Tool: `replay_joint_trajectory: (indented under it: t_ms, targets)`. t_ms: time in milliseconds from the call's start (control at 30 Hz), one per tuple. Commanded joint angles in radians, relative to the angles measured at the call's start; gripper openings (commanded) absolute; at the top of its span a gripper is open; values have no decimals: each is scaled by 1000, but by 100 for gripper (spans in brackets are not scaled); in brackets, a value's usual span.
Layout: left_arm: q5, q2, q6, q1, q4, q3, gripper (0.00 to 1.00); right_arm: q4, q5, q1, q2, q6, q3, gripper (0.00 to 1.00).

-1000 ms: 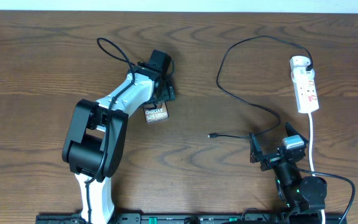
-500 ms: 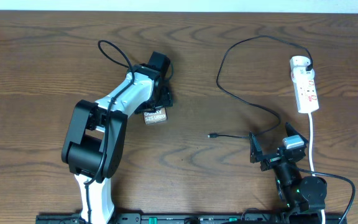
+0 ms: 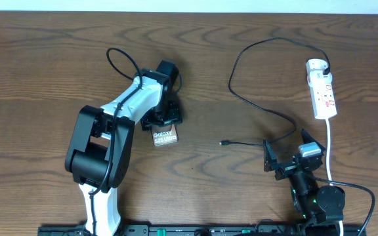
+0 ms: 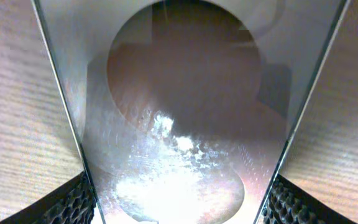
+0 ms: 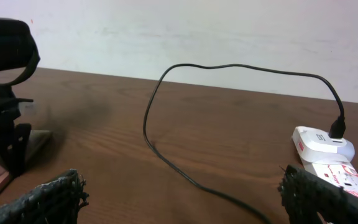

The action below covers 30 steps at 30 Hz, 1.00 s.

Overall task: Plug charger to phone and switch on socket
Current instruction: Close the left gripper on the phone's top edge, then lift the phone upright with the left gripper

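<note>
Dark wooden worktop (image 3: 44,52), phone (image 3: 165,137) in grip

Clamps left tool (image 3: 161,119) across phone's side edges, left of centre. Has right tool (image 3: 289,152) spread wide, empty, below socket (image 3: 323,95). Likely stiff, slick, light: hold phone by edges. Limp charger (image 3: 261,108), looped at right: pinch just behind tip (image 3: 222,142).
</note>
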Motion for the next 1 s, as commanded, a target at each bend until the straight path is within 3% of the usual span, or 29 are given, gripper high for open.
replay_joint_trajectory:
  t_ms: [0,33,967]
  targets:
    - [-11,34,-17,-4,14,-23,95,-2,-2,0,-5,3,-1,99]
    - [-26,34,-18,-4,28,-23,99,-2,-2,0,-5,3,-1,99]
    - [-118,34,-10,-3,116,-23,98,-2,-2,0,-5,3,-1,99]
